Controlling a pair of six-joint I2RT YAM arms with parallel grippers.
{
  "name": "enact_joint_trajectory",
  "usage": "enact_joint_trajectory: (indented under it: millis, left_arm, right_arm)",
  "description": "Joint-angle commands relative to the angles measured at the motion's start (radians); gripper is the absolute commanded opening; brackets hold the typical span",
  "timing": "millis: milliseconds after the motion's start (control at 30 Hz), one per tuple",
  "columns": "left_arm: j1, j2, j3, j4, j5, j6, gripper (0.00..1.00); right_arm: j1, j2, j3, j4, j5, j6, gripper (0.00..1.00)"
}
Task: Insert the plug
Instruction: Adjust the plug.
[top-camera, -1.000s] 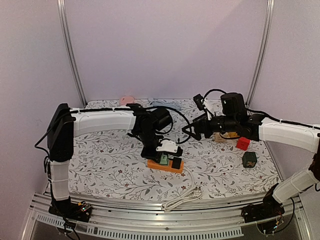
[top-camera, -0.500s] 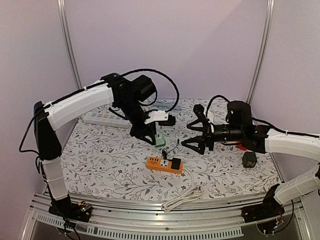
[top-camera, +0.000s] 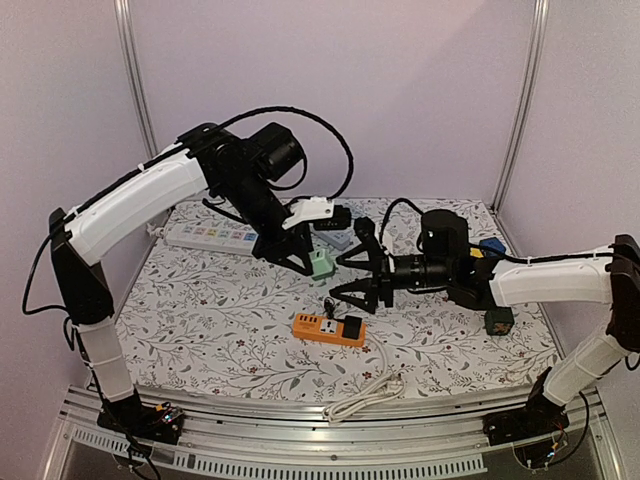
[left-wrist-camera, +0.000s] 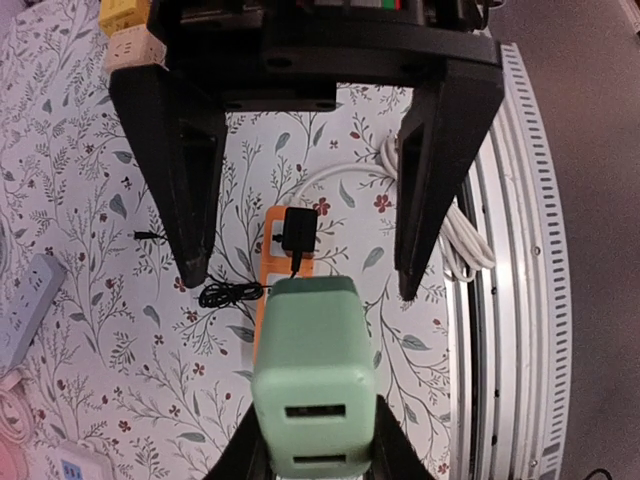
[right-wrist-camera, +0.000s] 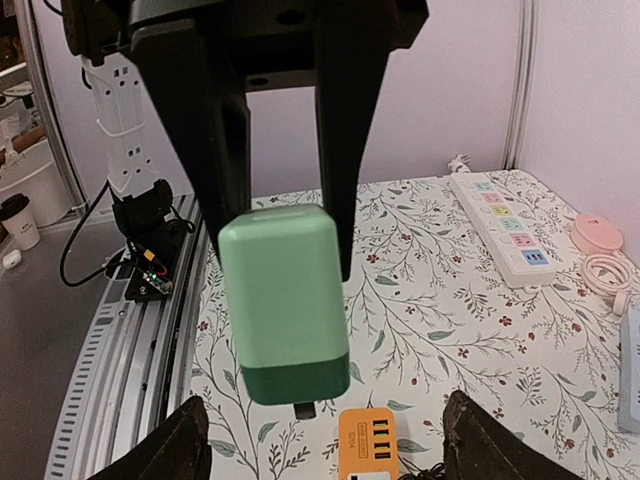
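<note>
Green plug (left-wrist-camera: 314, 372) in left claw (top-camera: 311, 262)

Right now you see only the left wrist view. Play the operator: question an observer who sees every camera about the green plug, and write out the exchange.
Operator: Whose black fingers face my plug?
Observer: They belong to the right gripper, open, facing the green plug that the left gripper holds.
Operator: Where are its pins?
Observer: At the darker lower end; the right wrist view shows one pin, clear of the orange strip.
</note>
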Motion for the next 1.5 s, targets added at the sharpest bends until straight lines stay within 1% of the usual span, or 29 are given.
enact_joint_trajectory:
  millis: [0,100,133,200,333,367,433,467,600,667,700,733,767,867,900,933,967,1000,1067,1100,1133,1200,1233,1300,1367,1400,1467]
  left_arm:
    - [-0.021,0.02,0.042,-0.11,0.026,-0.021,0.0]
    - [-0.024,0.023,0.049,-0.109,0.036,-0.022,0.0]
    - [-0.024,0.023,0.049,-0.109,0.037,-0.021,0.0]
    - [-0.024,0.022,0.046,-0.109,0.036,-0.02,0.0]
    - [-0.025,0.022,0.039,-0.108,0.035,-0.018,0.0]
    - [-0.025,0.021,0.04,-0.108,0.034,-0.018,0.0]
    - [-0.025,0.02,0.042,-0.106,0.036,-0.019,0.0]
    - [-0.025,0.019,0.044,-0.106,0.036,-0.019,0.0]
    - [-0.025,0.016,0.055,-0.106,0.032,-0.021,0.0]
    - [-0.025,0.016,0.06,-0.107,0.028,-0.02,0.0]
    - [-0.026,0.016,0.064,-0.108,0.028,-0.019,0.0]
    - [-0.025,0.016,0.066,-0.109,0.03,-0.02,0.0]
    - [-0.025,0.015,0.069,-0.109,0.032,-0.021,0.0]
    - [-0.025,0.01,0.072,-0.107,0.042,-0.026,0.0]
    - [-0.025,0.006,0.072,-0.1,0.041,-0.031,0.05]
    - [-0.025,0.003,0.073,-0.091,0.037,-0.037,0.24]
    - [-0.024,-0.004,0.072,-0.081,0.035,-0.042,0.47]
    - [-0.022,-0.013,0.068,-0.068,0.032,-0.049,0.65]
    - [-0.011,-0.039,0.047,-0.02,0.034,-0.083,0.83]
    - [0.0,-0.06,0.016,0.021,0.037,-0.117,0.94]
    - [0.008,-0.075,-0.005,0.038,0.037,-0.15,0.98]
    - [0.014,-0.093,-0.017,0.025,0.004,-0.169,0.99]
    - [0.016,-0.119,-0.035,0.022,-0.012,-0.149,1.0]
    - [0.016,-0.198,-0.103,0.027,-0.006,-0.046,1.0]
    - [0.011,-0.288,-0.191,0.098,0.05,0.046,0.99]
    - [0.003,-0.327,-0.236,0.153,0.082,0.068,1.0]
    - [-0.034,-0.358,-0.305,0.293,0.107,0.053,1.0]
  right_arm:
    - [0.002,0.043,0.026,0.156,-0.016,0.099,0.72]
    - [0.002,0.059,0.01,0.253,-0.025,0.151,0.56]
    - [0.002,0.064,0.005,0.278,-0.028,0.16,0.52]
    - [0.002,0.066,0.0,0.312,-0.039,0.18,0.49]
    - [0.002,0.058,-0.007,0.356,-0.067,0.202,0.49]
    - [0.002,0.055,-0.007,0.358,-0.071,0.203,0.46]
    - [0.003,0.051,-0.006,0.355,-0.07,0.208,0.34]
    - [0.002,0.05,-0.006,0.354,-0.074,0.209,0.3]
    - [0.003,0.054,-0.005,0.33,-0.079,0.205,0.27]
    - [0.002,0.052,-0.004,0.307,-0.078,0.196,0.24]
    - [0.001,0.052,0.0,0.292,-0.08,0.193,0.2]
    - [0.003,0.053,0.004,0.277,-0.082,0.189,0.12]
    - [0.002,0.054,0.009,0.263,-0.085,0.187,0.07]
    - [0.002,0.049,0.015,0.229,-0.088,0.182,0.0]
    - [0.002,0.041,0.011,0.221,-0.083,0.176,0.0]
    - [0.004,0.033,0.006,0.219,-0.073,0.172,0.0]
    - [0.005,0.022,-0.003,0.218,-0.06,0.166,0.0]
    - [0.007,0.007,-0.013,0.218,-0.041,0.157,0.0]
    - [0.01,-0.015,-0.029,0.217,-0.016,0.146,0.0]
    - [0.01,-0.023,-0.036,0.215,-0.006,0.144,0.0]
    - [0.01,-0.039,-0.045,0.214,0.0,0.138,0.0]
    - [0.01,-0.062,-0.061,0.212,0.008,0.124,0.0]
    - [0.01,-0.08,-0.068,0.205,0.012,0.11,0.0]
    - [0.011,-0.112,-0.09,0.198,0.017,0.084,0.0]
    - [0.012,-0.149,-0.118,0.196,0.025,0.045,0.0]
    - [0.011,-0.167,-0.135,0.198,0.031,0.025,0.0]
    - [0.012,-0.197,-0.161,0.197,0.048,-0.013,0.0]
